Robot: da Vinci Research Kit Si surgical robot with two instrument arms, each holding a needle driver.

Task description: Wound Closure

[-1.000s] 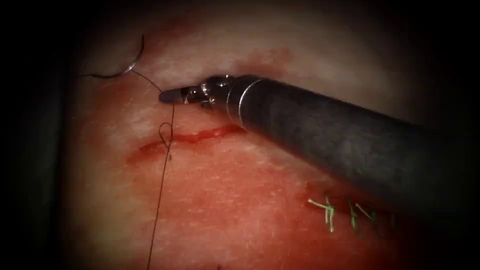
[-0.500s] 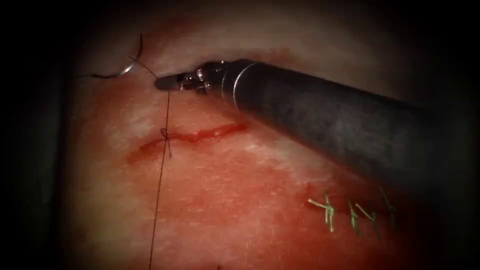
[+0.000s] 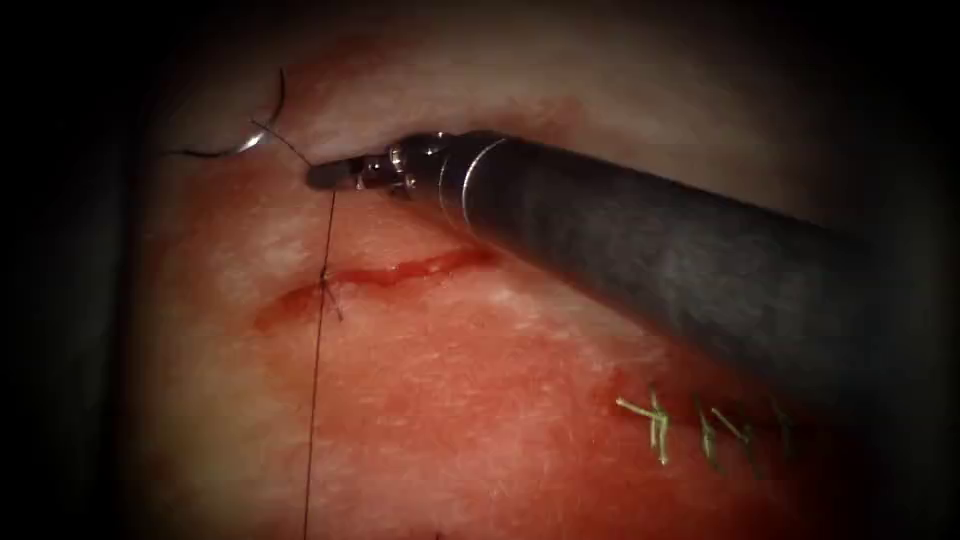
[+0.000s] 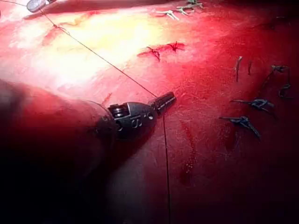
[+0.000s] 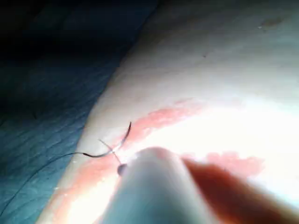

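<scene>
The tissue is carrying everything: the curved needle is lying free on its surface beyond the cut, apparently not embedded, and green stitches are sitting at its right.

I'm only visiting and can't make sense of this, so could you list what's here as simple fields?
Right tool: jaws shut on the thread
Left tool: jaws shut on the same thread
Needle: lying free on the tissue, upper left of the cut, held by neither tool
Cut: thread crosses it at a small knot
Green stitches: lower right of the cut
</scene>
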